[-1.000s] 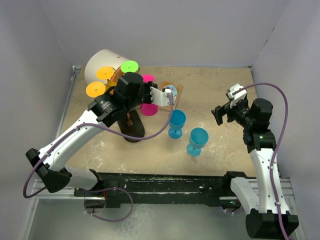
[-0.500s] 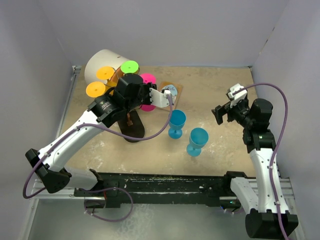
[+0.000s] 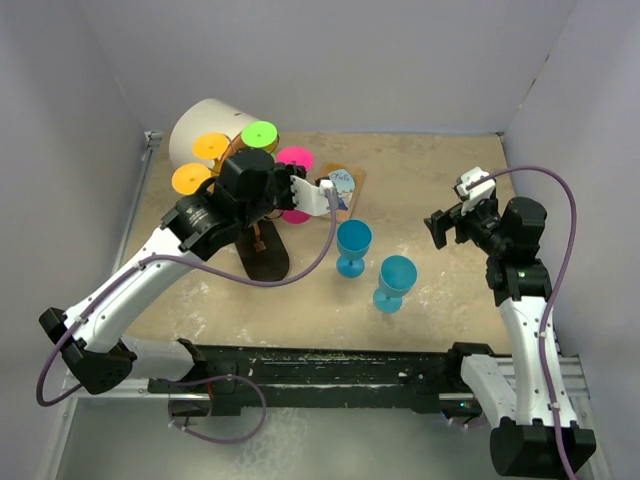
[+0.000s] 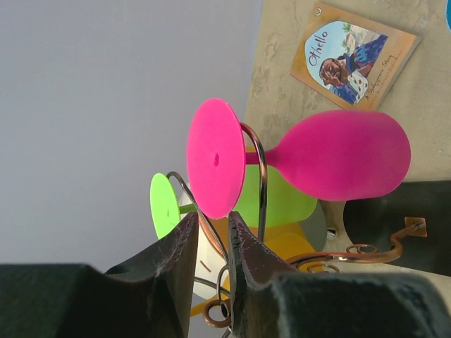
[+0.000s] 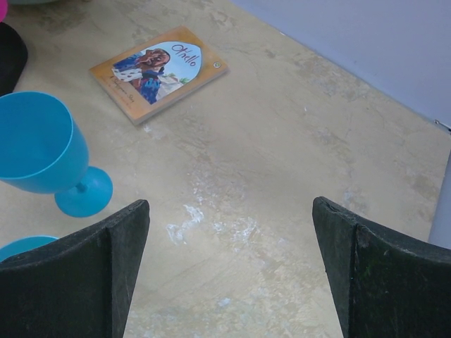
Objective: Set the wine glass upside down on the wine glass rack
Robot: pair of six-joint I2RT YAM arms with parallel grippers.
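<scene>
Pink wine glass: hangs upside down on wine glass rack. Stem slotted through a wire loop, flat foot on the far side of the loop from the bowl, bowl clear of the bench. Sits on the rack's right side in top view, foot up, bowl down. Rack stands at rear left of bench on a dark oval base.

Same rack also carries a green glass and two orange glasses, all foot-up, on the arms left of and behind the pink one. White cylinder just behind the rack, against the back corner.

Left end effector: right at the pink foot, fingers a narrow slit apart, clamped on nothing. Rim of the foot lines up with the fingertips; contact or not, cannot tell. Rack wire visible through the slit.

Book titled "Othello" lies flat just right of the rack. Two blue glasses stand upright mid-bench, near each other, in front of the book.

Right end effector: fingers spread wide, nothing between. Hovers over the right side of the bench, well apart from the rack, pointing toward the blue glasses and the book.
</scene>
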